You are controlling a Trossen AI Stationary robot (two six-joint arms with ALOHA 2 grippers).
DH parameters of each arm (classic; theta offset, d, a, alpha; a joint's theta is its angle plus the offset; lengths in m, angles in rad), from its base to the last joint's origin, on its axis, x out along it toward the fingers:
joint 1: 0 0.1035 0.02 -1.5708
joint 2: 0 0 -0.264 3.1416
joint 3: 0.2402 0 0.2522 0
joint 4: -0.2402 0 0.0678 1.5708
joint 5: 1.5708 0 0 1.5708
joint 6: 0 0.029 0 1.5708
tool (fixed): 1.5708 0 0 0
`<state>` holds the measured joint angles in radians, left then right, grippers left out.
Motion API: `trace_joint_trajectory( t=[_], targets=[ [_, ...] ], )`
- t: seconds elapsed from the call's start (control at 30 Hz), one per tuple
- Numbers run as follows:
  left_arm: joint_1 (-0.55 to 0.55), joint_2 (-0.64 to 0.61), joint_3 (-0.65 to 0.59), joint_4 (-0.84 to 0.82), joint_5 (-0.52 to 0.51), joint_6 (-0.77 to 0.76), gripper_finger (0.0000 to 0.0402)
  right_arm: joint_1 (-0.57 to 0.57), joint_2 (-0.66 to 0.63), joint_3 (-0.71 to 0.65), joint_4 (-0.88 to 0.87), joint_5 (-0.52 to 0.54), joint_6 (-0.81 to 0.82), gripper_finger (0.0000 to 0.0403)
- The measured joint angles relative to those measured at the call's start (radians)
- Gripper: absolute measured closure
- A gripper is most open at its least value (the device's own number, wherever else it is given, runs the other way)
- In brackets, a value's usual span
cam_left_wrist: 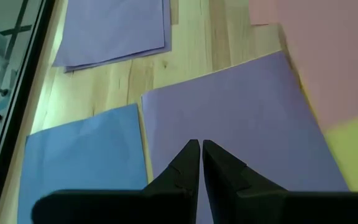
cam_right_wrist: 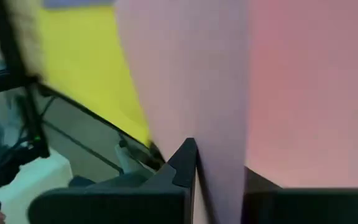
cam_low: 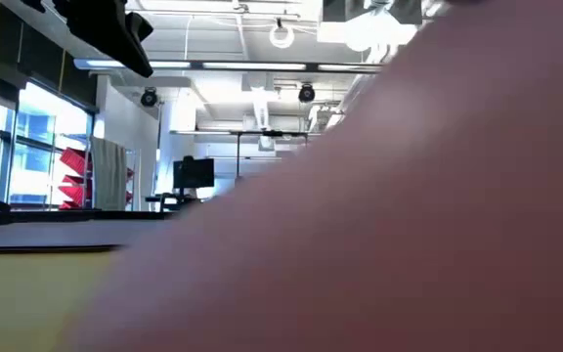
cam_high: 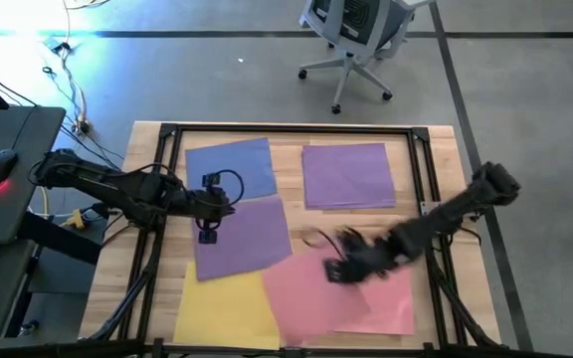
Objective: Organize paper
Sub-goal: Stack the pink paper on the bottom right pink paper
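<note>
now, step: the right gripper picks up a pink sheet to sort it.
next move: i think it must lift the sheet and slide it onto the other pink one.
right fingers: pressed together, pinching the pink sheet's edge.
left gripper: fingers pressed together, holding nothing, over the purple sheet.
paper: blue sheet, purple pile, yellow sheet, all flat on the worktop.

I can't read any text, label, brand, number or sign from here. The paper sheets are plain and unprinted, and nothing in the room behind the table is legible to me.
</note>
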<state>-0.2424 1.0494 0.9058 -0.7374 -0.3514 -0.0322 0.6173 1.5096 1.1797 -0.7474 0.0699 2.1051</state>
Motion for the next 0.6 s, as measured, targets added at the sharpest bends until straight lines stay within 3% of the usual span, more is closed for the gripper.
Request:
trace_joint_trajectory(
  t=[0.07, 0.13, 0.4, 0.6],
  targets=[
    [0.0, 0.003, 0.0, -0.001, 0.001, -0.005, 0.0402, 0.086, -0.038, -0.081, 0.005, 0.037, 0.143, 0.0403],
    [0.0, 0.007, 0.0, 0.001, -0.001, -0.008, 0.0402, 0.109, -0.059, -0.132, 0.005, -0.059, 0.168, 0.0403],
    [0.0, 0.013, 0.0, 0.0, 0.006, -0.009, 0.0402, 0.104, -0.111, -0.239, -0.06, -0.178, 0.184, 0.0403],
    [0.0, 0.013, 0.0, 0.003, 0.009, -0.048, 0.0402, 0.096, -0.218, -0.305, -0.088, -0.15, 0.183, 0.0403]
  ],
)
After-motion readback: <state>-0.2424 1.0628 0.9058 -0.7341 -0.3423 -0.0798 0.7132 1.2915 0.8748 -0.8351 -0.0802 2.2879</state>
